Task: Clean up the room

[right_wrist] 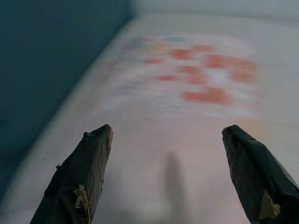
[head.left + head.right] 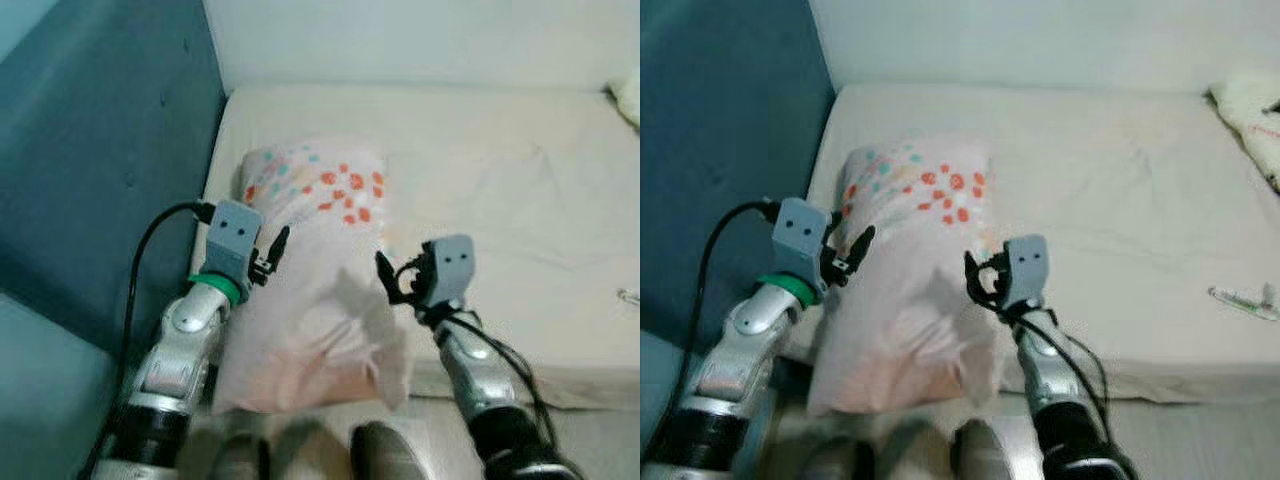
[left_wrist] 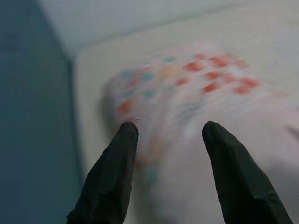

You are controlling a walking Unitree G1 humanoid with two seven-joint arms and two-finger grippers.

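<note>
Lying at the cream bed's (image 2: 520, 200) near edge beside a teal wall (image 2: 90, 150), a dotted pillow (image 2: 320, 290) sat between left hand (image 2: 268, 258) and right hand (image 2: 392, 278), both fingers spread apart.

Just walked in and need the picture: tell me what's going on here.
The robot stands at the edge of a bed, both arms reaching over a white pillow with orange and teal dots that lies by the blue headboard. The left gripper and right gripper are open on either side of the pillow, not gripping it.
</note>
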